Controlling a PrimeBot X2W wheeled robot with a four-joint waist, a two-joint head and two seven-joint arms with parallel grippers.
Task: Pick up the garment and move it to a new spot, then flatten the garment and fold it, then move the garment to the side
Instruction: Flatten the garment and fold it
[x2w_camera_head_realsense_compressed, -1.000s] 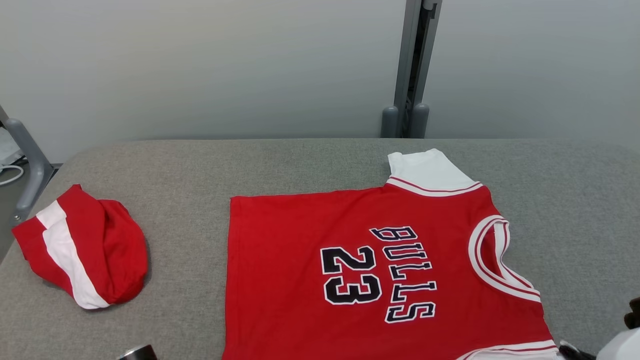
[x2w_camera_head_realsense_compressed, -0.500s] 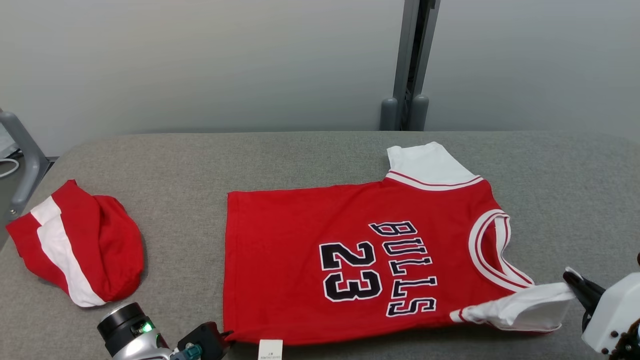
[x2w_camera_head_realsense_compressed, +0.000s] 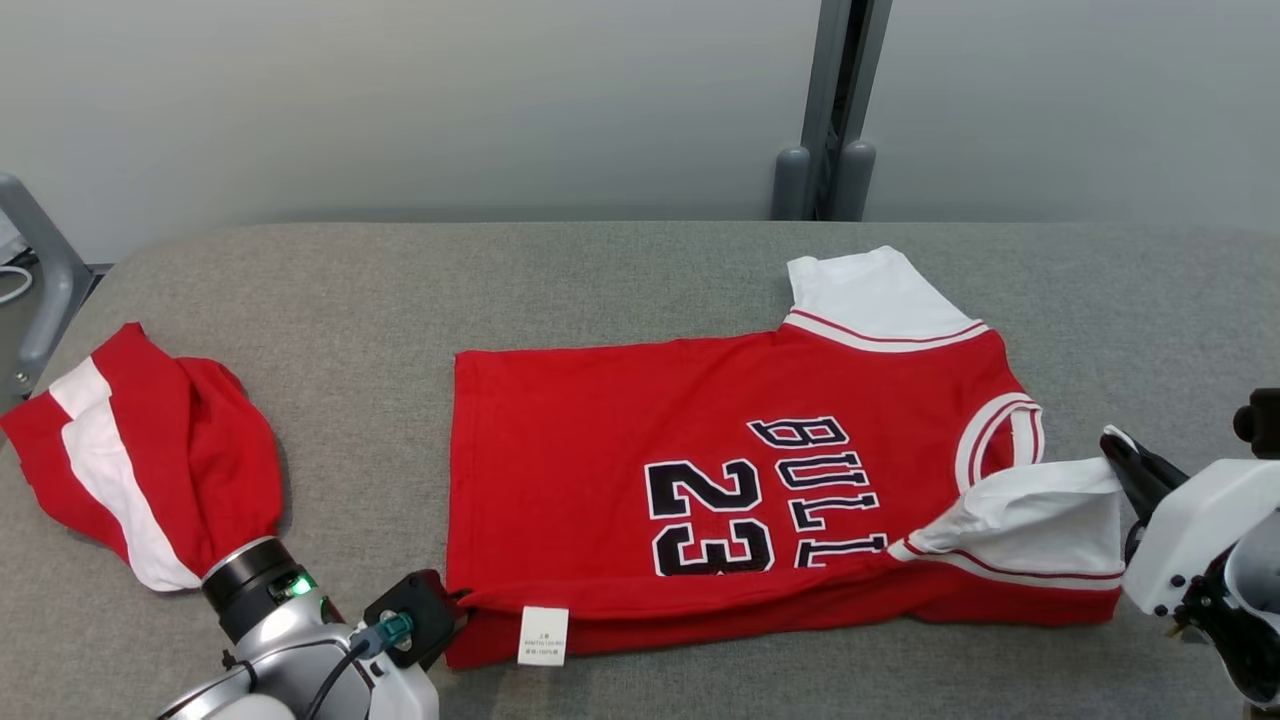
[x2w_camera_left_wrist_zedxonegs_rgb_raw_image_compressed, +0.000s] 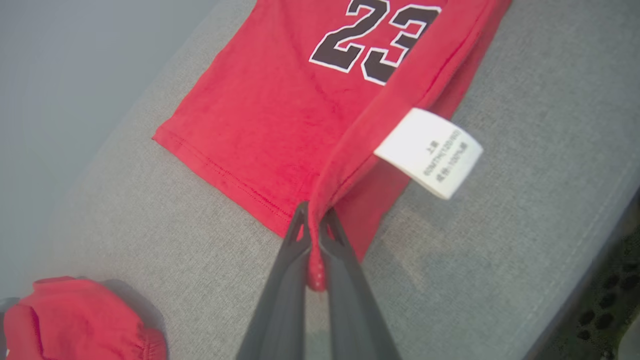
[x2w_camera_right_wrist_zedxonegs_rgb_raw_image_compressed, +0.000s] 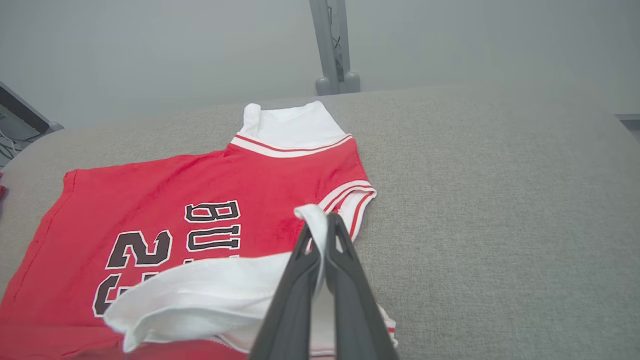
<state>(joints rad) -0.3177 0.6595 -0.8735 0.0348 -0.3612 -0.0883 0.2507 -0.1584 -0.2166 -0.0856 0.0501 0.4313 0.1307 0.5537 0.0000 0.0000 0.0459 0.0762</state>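
The garment (x2w_camera_head_realsense_compressed: 700, 470), a red jersey printed with "BULLS 23", is lying spread across the middle of the grey padded bench (x2w_camera_head_realsense_compressed: 600, 280), with its hem pointing toward the robot's left and its neck opening toward the right. The left end effector (x2w_camera_left_wrist_zedxonegs_rgb_raw_image_compressed: 314, 220) is sitting at the near hem corner, its two dark fingers pressed together on the red fabric, which is bunching between the tips. That near edge is folding over onto the jersey toward the print, and a white care label (x2w_camera_left_wrist_zedxonegs_rgb_raw_image_compressed: 429, 152) is showing on the fold, near the fingers. The right end effector (x2w_camera_right_wrist_zedxonegs_rgb_raw_image_compressed: 325, 225) is clamped on the white near sleeve (x2w_camera_head_realsense_compressed: 1030, 510), holding it raised off the bench and drawn in over the jersey's near shoulder, just beside the neck opening. The far sleeve (x2w_camera_head_realsense_compressed: 870, 295) is lying flat on the bench. A second red-and-white cloth (x2w_camera_head_realsense_compressed: 150, 470) is lying crumpled at the bench's left end, well apart from the jersey.
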